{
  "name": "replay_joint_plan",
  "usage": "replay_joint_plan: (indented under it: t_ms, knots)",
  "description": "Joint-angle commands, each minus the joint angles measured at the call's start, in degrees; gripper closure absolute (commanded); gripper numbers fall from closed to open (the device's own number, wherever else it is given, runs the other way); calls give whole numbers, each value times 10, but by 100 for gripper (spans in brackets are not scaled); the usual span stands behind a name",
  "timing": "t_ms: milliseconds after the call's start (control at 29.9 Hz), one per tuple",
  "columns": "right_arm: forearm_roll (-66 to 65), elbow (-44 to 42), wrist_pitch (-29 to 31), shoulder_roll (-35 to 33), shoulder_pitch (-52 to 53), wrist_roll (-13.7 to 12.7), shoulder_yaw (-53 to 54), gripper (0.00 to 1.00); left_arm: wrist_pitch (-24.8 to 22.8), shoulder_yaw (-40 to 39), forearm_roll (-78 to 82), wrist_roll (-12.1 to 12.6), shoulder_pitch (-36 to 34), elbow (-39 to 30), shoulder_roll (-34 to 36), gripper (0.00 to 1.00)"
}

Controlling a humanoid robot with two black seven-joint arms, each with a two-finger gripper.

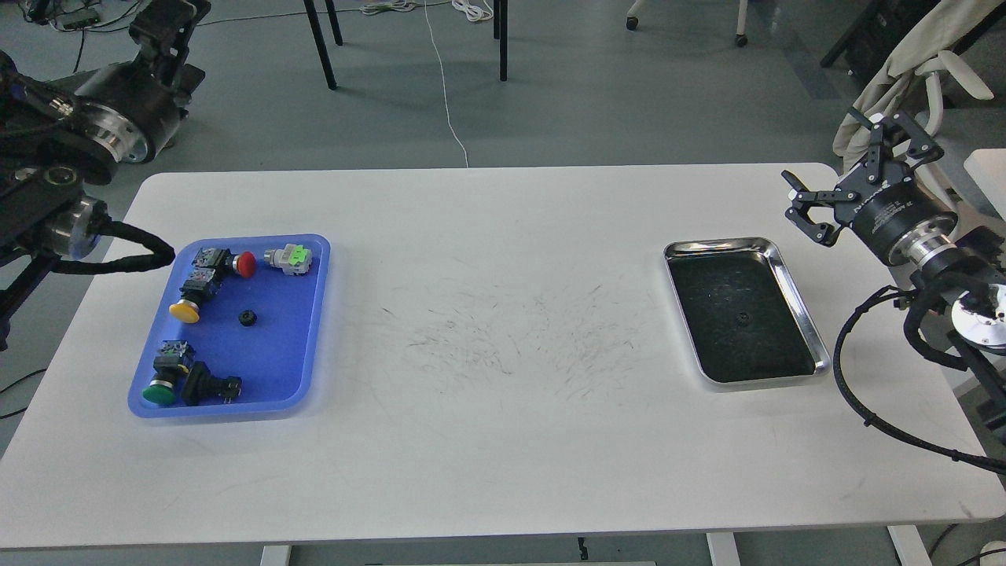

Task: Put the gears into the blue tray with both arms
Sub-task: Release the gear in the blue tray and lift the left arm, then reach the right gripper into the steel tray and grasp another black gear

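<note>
One small black gear [248, 317] lies in the middle of the blue tray [279, 346] at the table's left. A second tiny gear [742, 318] rests on the dark bottom of the steel tray [802, 303] at the right. My left arm is raised at the upper left, off the table. Its gripper [170, 19] is dark and turned away, and its fingers cannot be told apart. My right gripper [846, 171] hovers open and holds nothing, beyond the steel tray's far right corner.
Push-button switches share the blue tray: red-capped [245, 264], grey-green [288, 258], yellow-capped [185, 311], green-capped [160, 390] and a black one [211, 385]. A chair [935, 102] stands past the table's right end. A grey crate [94, 114] sits on the floor behind.
</note>
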Motion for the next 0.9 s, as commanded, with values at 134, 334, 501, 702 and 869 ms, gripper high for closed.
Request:
replay_joint_plan:
  t_ms: [134, 334, 501, 702, 869]
  knots:
    - [-97, 165, -25, -146, 21, -6, -58, 1, -124, -38, -164, 4, 10, 101, -76, 2]
    - [-295, 283, -25, -287, 69, -24, -154, 1, -197, -38, -187, 6, 40, 132, -98, 2]
    - [-488, 316, -23, -326, 68, -24, -211, 1, -195, -30, -180, 4, 48, 132, -104, 2]
    - [-673, 279, -26, -303, 72, -25, -313, 1, -197, -30, -179, 2, 52, 131, -102, 2]
    - [-711, 228, -25, -250, 76, -25, -336, 1, -197, -30, -179, 2, 56, 131, -98, 2]
